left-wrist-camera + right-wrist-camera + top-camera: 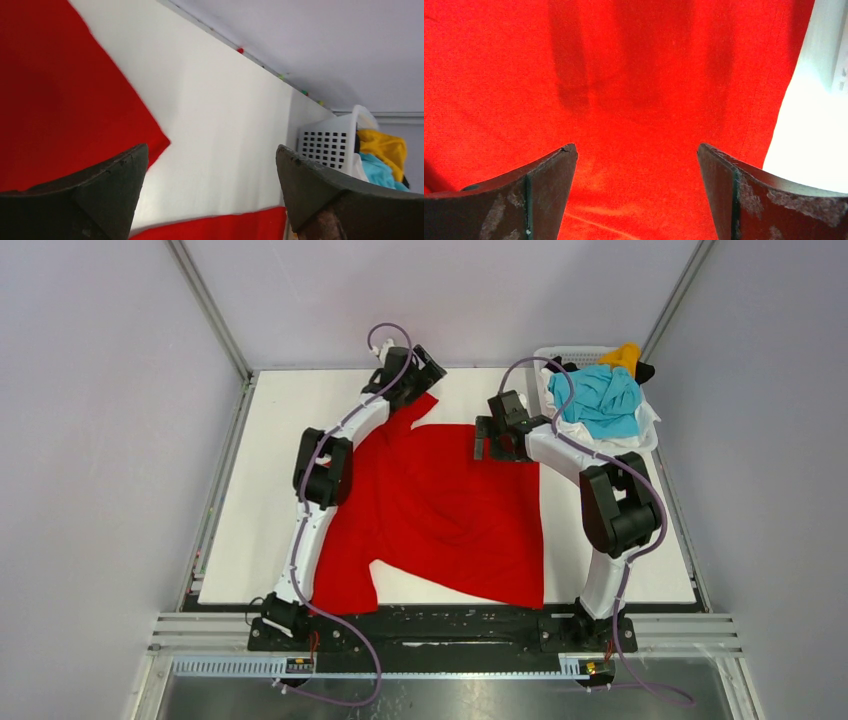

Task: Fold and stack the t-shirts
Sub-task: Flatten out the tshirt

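A large bright red t-shirt [440, 510] lies spread on the white table [260, 490], one sleeve reaching toward the back. My left gripper [418, 380] hangs open over that sleeve tip. In the left wrist view the red cloth [50, 100] lies left of and below the open left gripper [211, 150], with bare table between the fingers. My right gripper [492, 450] is open above the shirt's far edge. In the right wrist view red cloth [649, 75] fills the gap of the open right gripper [636, 147]. Turquoise [605, 400], yellow-orange [626, 355], black and white t-shirts are piled in a basket.
The white plastic basket [560, 352] stands at the back right corner, also in the left wrist view as a perforated basket [325, 145]. Metal frame rails run along the table's sides. White table [809, 135] shows right of the red cloth.
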